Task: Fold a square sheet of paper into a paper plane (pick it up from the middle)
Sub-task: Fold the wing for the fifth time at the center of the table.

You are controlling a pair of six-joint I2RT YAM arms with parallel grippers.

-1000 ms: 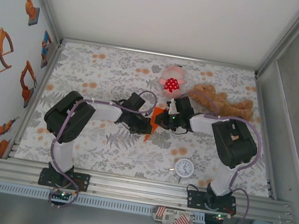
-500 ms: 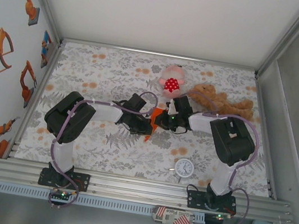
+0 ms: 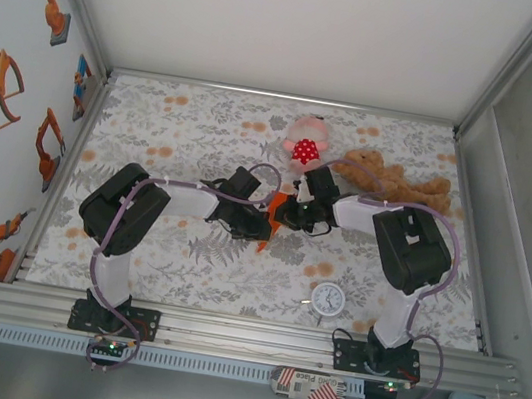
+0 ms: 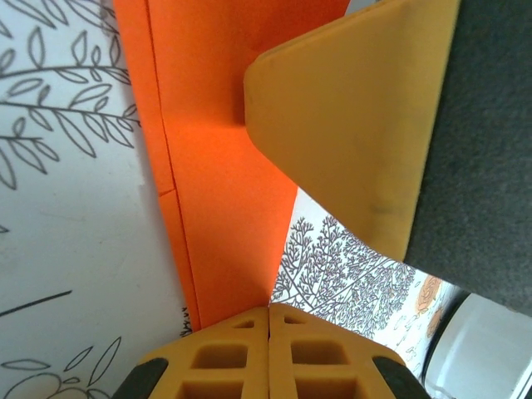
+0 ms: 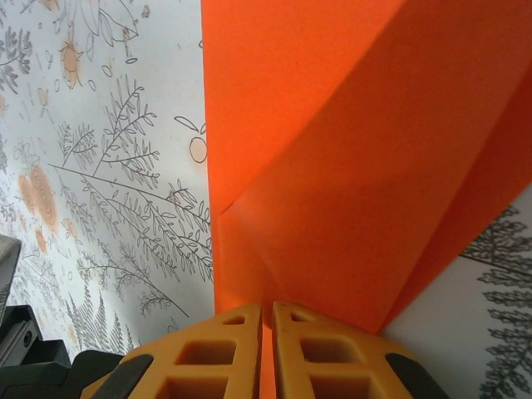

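Note:
The orange sheet of paper [image 3: 274,203] is folded into a narrow creased wedge in the middle of the table, and its tip [image 3: 262,244] points toward me. My two grippers meet over it. In the left wrist view, my left gripper [image 4: 268,309] is shut, and the paper [image 4: 216,166] runs into the seam of its jaws. The right gripper's yellow finger [image 4: 349,125] lies against the paper higher up. In the right wrist view, my right gripper [image 5: 268,306] is shut on the paper [image 5: 349,150], with orange showing in the thin gap. From above, the left gripper [image 3: 267,222] and the right gripper [image 3: 286,213] almost touch.
A pink plush with a red spotted patch [image 3: 305,145] and a brown teddy bear [image 3: 400,185] lie just beyond the grippers. A small white clock [image 3: 328,299] sits near the front right. The floral tablecloth [image 3: 175,135] is walled on three sides.
The right gripper has dipped slightly, staying close to the left gripper. The left arm has barely moved.

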